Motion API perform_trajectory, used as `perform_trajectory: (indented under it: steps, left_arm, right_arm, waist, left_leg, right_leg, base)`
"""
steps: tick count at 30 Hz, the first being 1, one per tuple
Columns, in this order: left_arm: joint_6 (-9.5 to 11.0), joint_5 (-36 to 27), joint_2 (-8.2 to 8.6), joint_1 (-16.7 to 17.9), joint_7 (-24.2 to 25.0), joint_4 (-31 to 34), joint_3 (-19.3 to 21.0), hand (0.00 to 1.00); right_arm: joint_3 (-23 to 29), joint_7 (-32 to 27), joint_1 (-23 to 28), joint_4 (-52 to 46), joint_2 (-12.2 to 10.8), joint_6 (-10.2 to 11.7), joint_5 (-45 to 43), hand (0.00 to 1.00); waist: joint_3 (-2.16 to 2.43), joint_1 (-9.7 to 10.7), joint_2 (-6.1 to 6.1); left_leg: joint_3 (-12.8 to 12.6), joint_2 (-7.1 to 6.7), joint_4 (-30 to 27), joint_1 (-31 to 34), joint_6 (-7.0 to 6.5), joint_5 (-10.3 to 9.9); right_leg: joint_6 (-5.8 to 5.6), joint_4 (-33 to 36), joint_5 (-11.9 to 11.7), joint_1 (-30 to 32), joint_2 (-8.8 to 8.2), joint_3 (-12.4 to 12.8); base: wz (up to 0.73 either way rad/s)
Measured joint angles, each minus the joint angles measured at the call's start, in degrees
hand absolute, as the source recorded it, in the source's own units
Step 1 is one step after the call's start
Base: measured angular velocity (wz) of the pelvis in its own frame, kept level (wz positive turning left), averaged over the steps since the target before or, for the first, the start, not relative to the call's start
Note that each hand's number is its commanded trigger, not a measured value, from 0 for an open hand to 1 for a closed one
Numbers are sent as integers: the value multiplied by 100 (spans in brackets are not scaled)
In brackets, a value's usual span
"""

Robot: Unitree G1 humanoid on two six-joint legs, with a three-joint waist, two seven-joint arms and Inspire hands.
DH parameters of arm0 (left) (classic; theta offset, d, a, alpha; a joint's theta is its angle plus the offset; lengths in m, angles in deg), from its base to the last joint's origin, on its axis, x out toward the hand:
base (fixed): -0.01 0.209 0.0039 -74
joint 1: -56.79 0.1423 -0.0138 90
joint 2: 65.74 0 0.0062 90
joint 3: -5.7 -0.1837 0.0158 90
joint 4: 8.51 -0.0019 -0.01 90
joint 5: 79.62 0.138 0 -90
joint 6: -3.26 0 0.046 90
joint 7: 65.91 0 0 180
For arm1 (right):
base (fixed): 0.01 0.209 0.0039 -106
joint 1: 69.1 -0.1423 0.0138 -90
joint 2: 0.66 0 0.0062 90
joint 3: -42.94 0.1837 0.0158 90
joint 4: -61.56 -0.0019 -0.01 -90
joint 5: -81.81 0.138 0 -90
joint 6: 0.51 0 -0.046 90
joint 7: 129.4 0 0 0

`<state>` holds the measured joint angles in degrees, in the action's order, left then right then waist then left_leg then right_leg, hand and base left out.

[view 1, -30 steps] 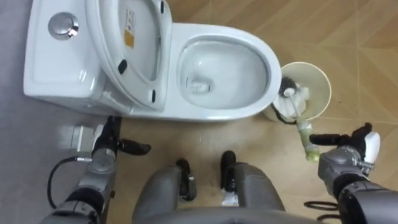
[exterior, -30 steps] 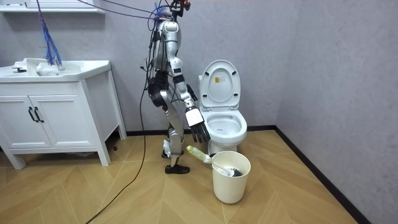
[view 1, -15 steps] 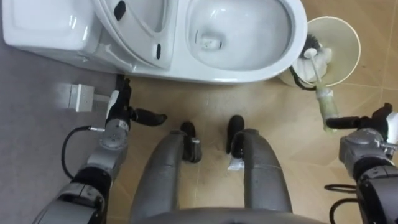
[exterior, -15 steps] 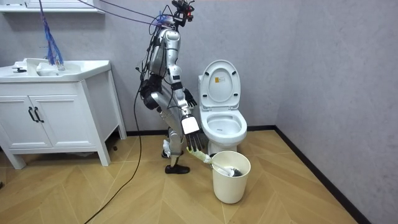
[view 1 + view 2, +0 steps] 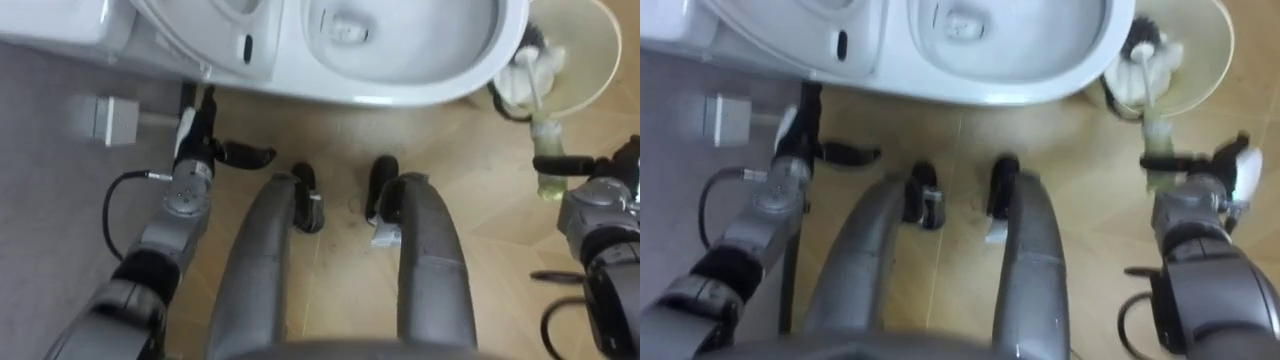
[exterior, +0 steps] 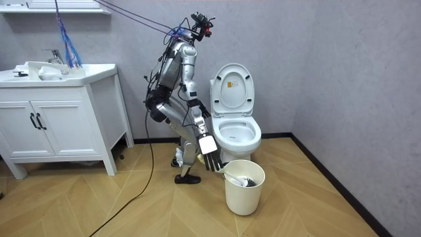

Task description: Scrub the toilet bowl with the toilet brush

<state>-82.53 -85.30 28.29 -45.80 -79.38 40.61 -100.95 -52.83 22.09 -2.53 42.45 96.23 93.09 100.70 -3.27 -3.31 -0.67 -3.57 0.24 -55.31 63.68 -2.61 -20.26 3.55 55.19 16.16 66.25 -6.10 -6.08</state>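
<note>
The white toilet (image 5: pixel 420 85) stands before me with its lid (image 6: pixel 235 89) raised and its bowl (image 5: pixel 1010 40) open. Beside it on my right stands a cream bucket (image 5: pixel 585 60). The toilet brush (image 5: pixel 542 140) leans in it, its head down among white stuff and its pale green handle (image 5: pixel 1158 150) slanting out towards me. My right hand (image 5: pixel 598 195) is open, with a dark straight finger lying across the handle's upper end. My left hand (image 5: pixel 203 150) hangs open near the toilet's base, thumb sticking out. In the room view I stand bent forward next to the toilet, right hand (image 6: pixel 208 146) low beside the bucket (image 6: pixel 244 187).
A small white box (image 5: pixel 105 118) sits on the grey wall at my left. A white sink cabinet (image 6: pixel 59 115) stands at the room view's left. Grey walls close in behind the toilet and at the room view's right, and wooden floor (image 6: pixel 164 210) lies around the bucket.
I have bent further forward, so the eye view has swung down towards my legs. My right hand has dropped a little lower beside the brush handle's end. The brush and bucket have stayed put.
</note>
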Motion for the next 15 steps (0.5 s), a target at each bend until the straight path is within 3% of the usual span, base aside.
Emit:
perform_trajectory:
  steps: [9,15]
  left_arm:
    - [-2,-9,-7,85,-14,48,-48,0]
    - [-7,-50,-92,348,-1,190,-37,0]
  right_arm:
    - [-102,131,-17,-259,4,8,243,0]
    - [-202,162,34,-392,33,6,342,0]
  waist:
    - [3,-3,0]
    - [3,-14,0]
  left_leg:
    - [25,-24,-322,264,27,-53]
    - [25,-14,-612,500,31,-101]
  right_leg:
    - [60,373,96,273,-75,-24]
    - [89,648,154,512,-91,-11]
  base:
    - [3]
    - [1]
